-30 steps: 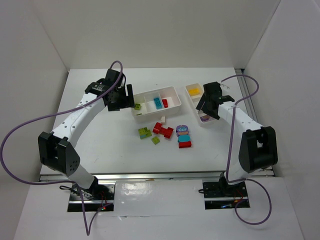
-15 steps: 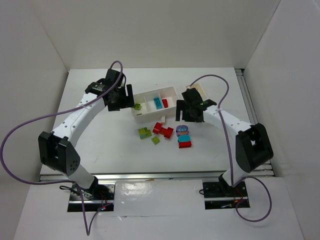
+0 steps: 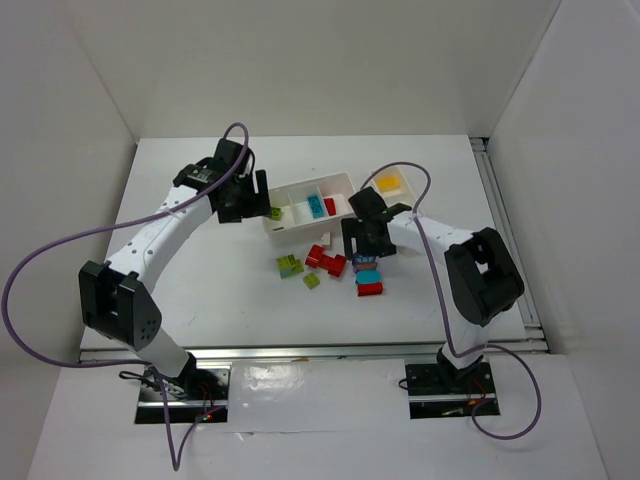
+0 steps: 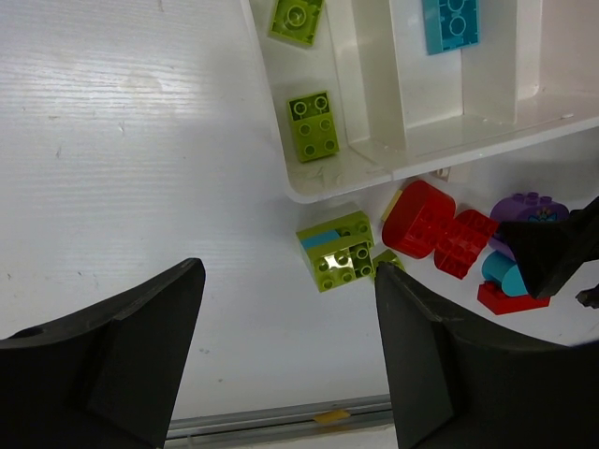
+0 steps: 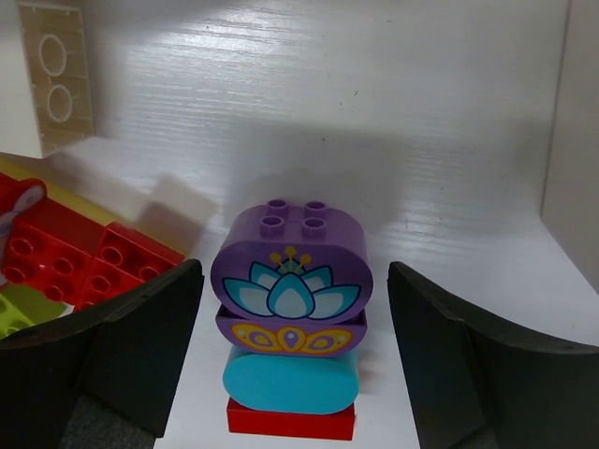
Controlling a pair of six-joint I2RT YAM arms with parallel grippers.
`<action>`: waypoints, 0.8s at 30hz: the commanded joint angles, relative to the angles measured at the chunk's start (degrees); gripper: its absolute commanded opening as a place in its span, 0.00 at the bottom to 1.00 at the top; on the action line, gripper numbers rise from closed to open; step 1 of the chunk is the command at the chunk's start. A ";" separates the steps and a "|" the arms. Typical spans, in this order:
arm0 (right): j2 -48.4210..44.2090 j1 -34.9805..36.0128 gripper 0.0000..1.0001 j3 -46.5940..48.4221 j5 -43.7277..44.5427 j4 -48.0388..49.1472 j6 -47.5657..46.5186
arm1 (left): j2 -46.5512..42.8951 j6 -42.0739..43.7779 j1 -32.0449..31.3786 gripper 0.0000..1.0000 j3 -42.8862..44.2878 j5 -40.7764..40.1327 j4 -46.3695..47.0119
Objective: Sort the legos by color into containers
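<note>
The wide white tray holds lime green bricks, a teal brick and a red brick. The narrow tray holds a yellow brick. Loose on the table lie a lime brick, red bricks and a purple flower brick with a teal brick and a red one right in front of it. My right gripper is open and straddles the purple brick, not touching. My left gripper is open and empty over the wide tray's left end.
A small lime piece lies by the lime brick. A tan brick lies beside the red pile near the wide tray. The table's near edge rail shows in the left wrist view. White walls enclose the table.
My right arm has swung left from the narrow tray to the loose pile and now sits over the purple brick. The left arm has hardly moved.
</note>
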 commanded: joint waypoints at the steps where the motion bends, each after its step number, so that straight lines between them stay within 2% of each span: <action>1: 1.78 0.65 0.86 1.01 -0.04 1.32 -1.62 | 0.14 0.05 -0.27 0.84 2.90 -0.02 0.79; 5: 4.07 0.65 0.86 1.01 -0.56 1.32 -2.23 | 0.14 0.05 -0.27 0.84 2.91 0.51 0.79; 7: 4.77 0.65 0.80 1.63 -1.09 1.32 -2.23 | 0.14 0.05 -0.27 0.84 2.91 0.51 0.79; 9: 4.78 0.65 0.68 1.63 -0.48 1.32 -1.71 | 0.14 0.05 -0.27 0.84 3.43 0.51 0.79; 12: 1.19 0.65 0.58 2.15 2.06 1.32 -0.39 | 0.14 0.05 -0.27 0.84 3.43 0.51 0.79; 15: -3.21 0.13 0.55 3.38 3.47 0.80 0.14 | 0.66 1.63 -0.27 0.84 3.96 2.87 1.32; 19: -7.61 -1.19 0.55 5.58 2.95 -1.22 0.14 | 0.67 7.95 -0.88 0.86 3.34 16.91 5.36; 20: -8.40 -1.19 0.55 6.36 2.34 -1.23 0.14 | 0.67 10.23 -0.89 0.87 3.34 23.73 5.36; 24: -11.91 -3.38 0.55 6.37 0.23 -1.75 2.07 | 0.67 10.00 -4.04 0.89 0.11 30.56 8.78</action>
